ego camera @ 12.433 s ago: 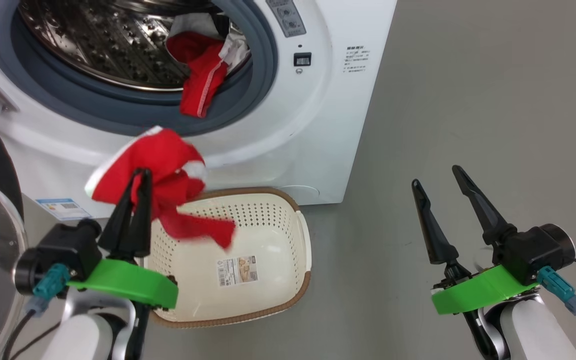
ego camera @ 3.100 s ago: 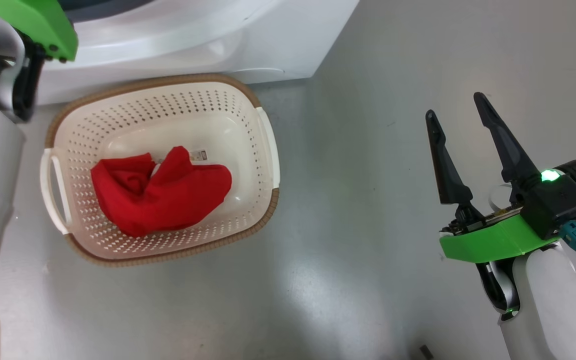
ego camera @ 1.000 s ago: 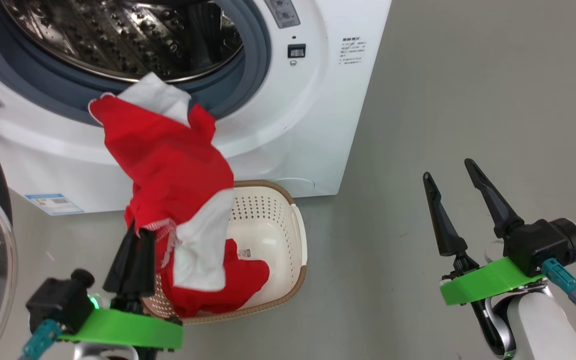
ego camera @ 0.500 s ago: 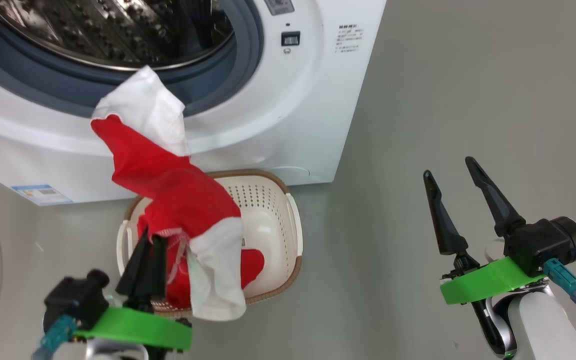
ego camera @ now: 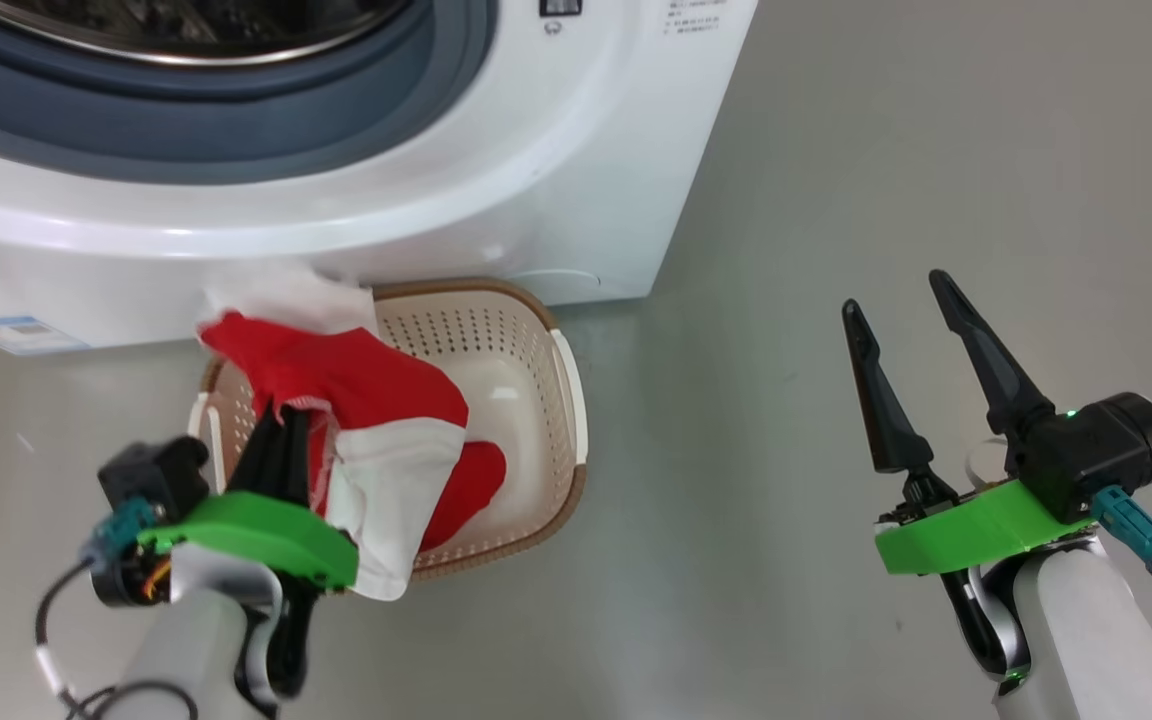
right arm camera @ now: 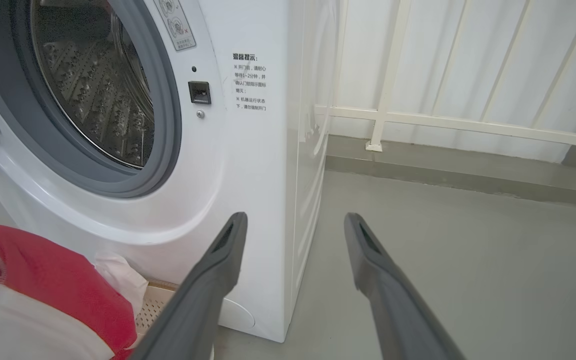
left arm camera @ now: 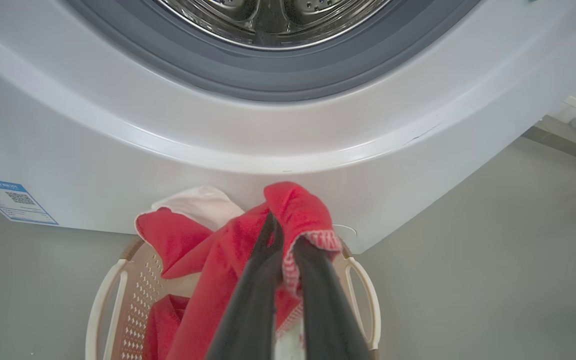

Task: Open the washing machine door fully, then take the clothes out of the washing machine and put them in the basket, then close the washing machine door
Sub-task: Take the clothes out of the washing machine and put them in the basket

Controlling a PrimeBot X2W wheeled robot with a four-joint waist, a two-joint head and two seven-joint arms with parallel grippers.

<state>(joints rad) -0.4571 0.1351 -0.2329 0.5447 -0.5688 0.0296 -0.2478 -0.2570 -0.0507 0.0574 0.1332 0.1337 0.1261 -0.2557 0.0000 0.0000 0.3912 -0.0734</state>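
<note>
Red-white clothes [ego camera: 356, 385] lower now, crumpled.

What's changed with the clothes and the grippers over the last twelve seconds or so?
The first garment was let go into the basket. The left gripper then took the second garment from the drum and has lowered it over the basket, still shut on it. Unchanged: right gripper open and idle, machine and basket in place.
</note>
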